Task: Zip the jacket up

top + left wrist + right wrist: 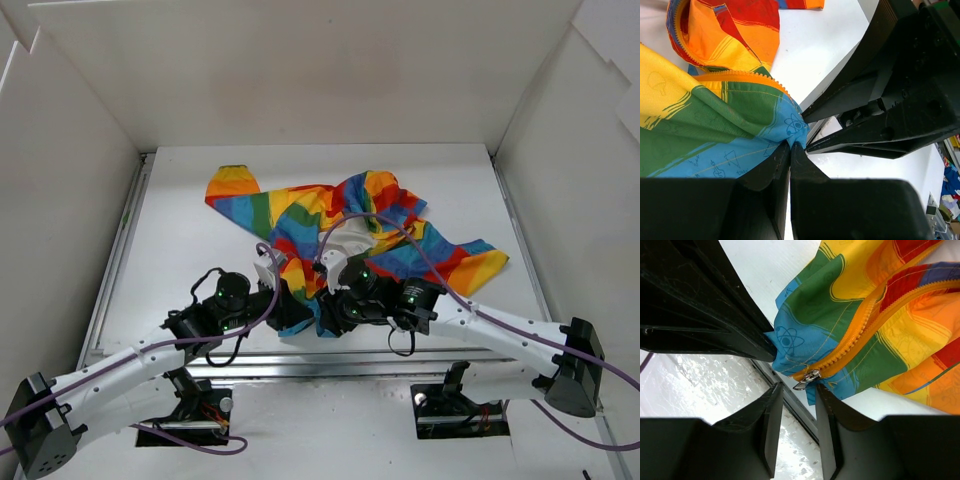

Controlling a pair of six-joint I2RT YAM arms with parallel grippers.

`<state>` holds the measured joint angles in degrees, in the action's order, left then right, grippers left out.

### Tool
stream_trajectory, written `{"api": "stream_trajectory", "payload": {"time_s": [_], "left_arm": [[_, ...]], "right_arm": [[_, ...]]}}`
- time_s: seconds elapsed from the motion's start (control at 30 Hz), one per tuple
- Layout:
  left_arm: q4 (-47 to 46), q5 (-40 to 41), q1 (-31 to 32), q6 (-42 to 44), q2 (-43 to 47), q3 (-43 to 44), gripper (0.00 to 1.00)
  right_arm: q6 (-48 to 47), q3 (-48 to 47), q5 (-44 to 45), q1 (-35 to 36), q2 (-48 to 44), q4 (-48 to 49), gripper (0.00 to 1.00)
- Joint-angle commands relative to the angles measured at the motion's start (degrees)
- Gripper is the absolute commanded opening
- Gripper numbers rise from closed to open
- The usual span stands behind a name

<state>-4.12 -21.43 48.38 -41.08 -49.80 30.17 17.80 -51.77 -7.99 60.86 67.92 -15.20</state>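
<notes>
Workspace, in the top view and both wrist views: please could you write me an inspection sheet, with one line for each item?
Surface: white table, bare around the garment.
Job's things: striped jacket lies crumpled; the silver zipper pull sits low, near the blue hem corner.
Clutter: nothing seen.
Grippers: left end effector shut on the jacket's blue corner; right end effector nearly shut, closing on the pull at its fingertips.
Cables: purple cables run along both arms; one loops over the jacket.
Surroundings: white walls on three sides.
</notes>
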Motion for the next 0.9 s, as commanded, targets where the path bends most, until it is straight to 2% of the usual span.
{"api": "stream_trajectory", "payload": {"time_s": [0.0,0.03,0.27,0.37,0.67,0.87], "left_arm": [[-3.44,-1.77,0.40,0.83,1.02,2.61,0.00],[-3.35,-1.95,0.40,0.91,1.02,2.61,0.00],[-2.91,-2.48,0.40,1.00,1.29,2.70,0.00],[-2.65,-2.83,0.40,0.91,1.55,2.70,0.00],[-1.68,-3.62,0.40,0.91,2.16,2.17,0.00],[-0.28,-4.67,0.40,1.44,1.90,2.43,0.00]], "right_arm": [[-0.05,-2.55,0.95,0.40,-0.24,2.72,0.29],[0.04,-2.55,1.31,0.31,-0.42,2.63,0.24],[0.57,-2.46,3.24,0.40,-0.51,2.37,0.11],[0.83,-2.46,3.77,0.31,-1.29,2.46,0.00],[2.23,-1.85,8.33,0.31,-6.21,2.90,0.00],[2.06,-1.67,14.31,0.40,-6.22,3.51,0.00]]}}
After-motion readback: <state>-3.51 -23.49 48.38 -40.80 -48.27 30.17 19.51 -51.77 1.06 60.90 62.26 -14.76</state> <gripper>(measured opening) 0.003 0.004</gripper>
